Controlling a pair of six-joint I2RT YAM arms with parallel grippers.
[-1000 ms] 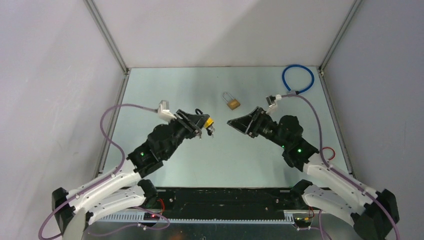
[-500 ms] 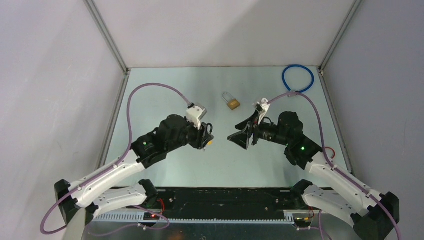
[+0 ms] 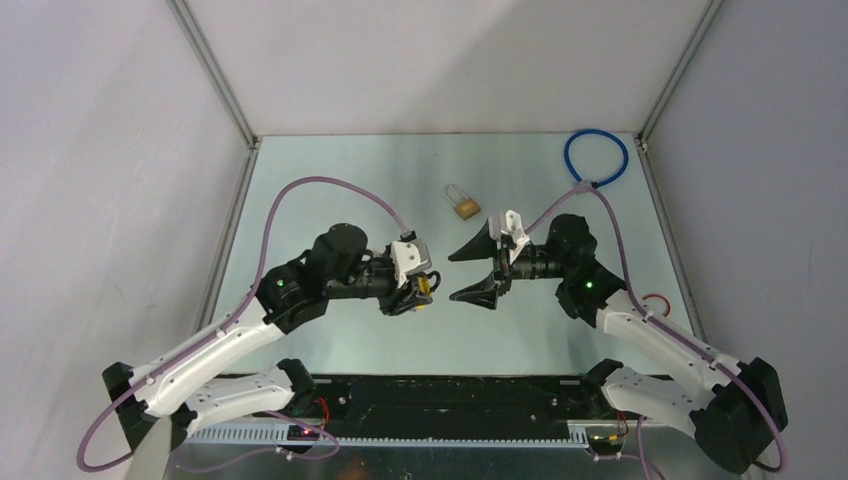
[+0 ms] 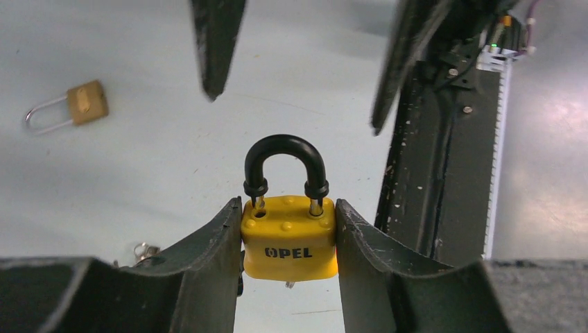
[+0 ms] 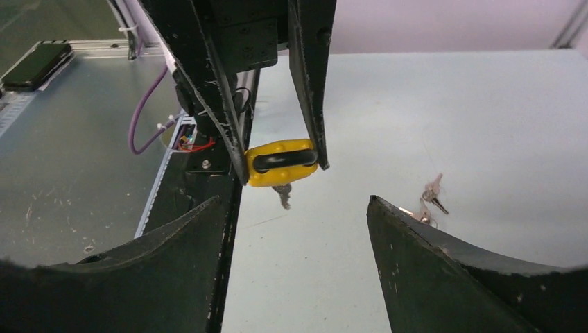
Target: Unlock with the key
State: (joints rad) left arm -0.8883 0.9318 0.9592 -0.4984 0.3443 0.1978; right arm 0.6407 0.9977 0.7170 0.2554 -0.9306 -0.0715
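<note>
Above the desk (image 3: 350, 180), the left pincer (image 4: 288, 208) clamps the yellow OPEL padlock (image 4: 288, 239); the right wrist view reveals a key (image 5: 283, 195) jutting from its underside. Facing it, the right pincer (image 5: 295, 201) stands released.

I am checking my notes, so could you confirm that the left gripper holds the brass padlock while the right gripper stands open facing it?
Not quite: the left gripper holds the yellow padlock, as the left wrist view shows; the brass padlock lies on the table. The right gripper does stand open facing it.
</note>
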